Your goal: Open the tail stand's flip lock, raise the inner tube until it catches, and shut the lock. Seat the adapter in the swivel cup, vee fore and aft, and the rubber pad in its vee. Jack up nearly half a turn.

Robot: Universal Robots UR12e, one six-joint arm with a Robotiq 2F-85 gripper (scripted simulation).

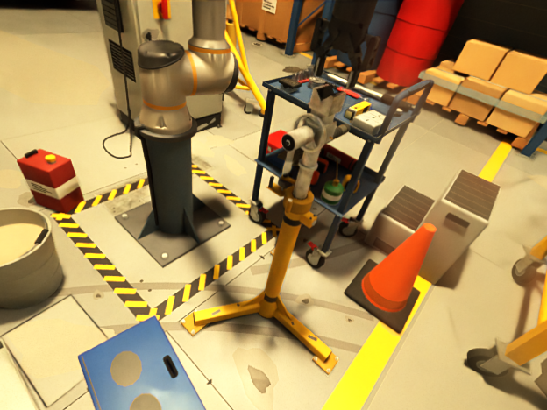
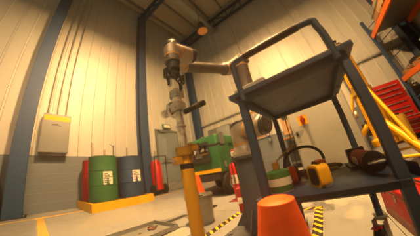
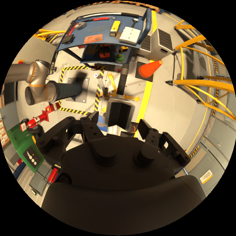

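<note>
My gripper [image 2: 174,82] is open and empty, hanging just above the top of the tail stand [image 1: 282,247]. The yellow stand rests on three legs with its grey inner tube [image 2: 179,131] raised. The flip lock [image 1: 305,216] sits at the yellow collar. The vee adapter [image 1: 326,102] sits on top of the stand, with the dark rubber pad [image 3: 117,114] lying in its vee. The jack handle [image 1: 300,137] sticks out sideways below the head. The swivel cup is hidden under the adapter.
Behind the stand is a blue tool cart [image 1: 340,132] with tools on its shelves. An orange cone [image 1: 395,273] stands to the right beside grey boxes. The arm's pedestal [image 1: 170,194] is to the left. A blue case [image 1: 137,366] lies in front.
</note>
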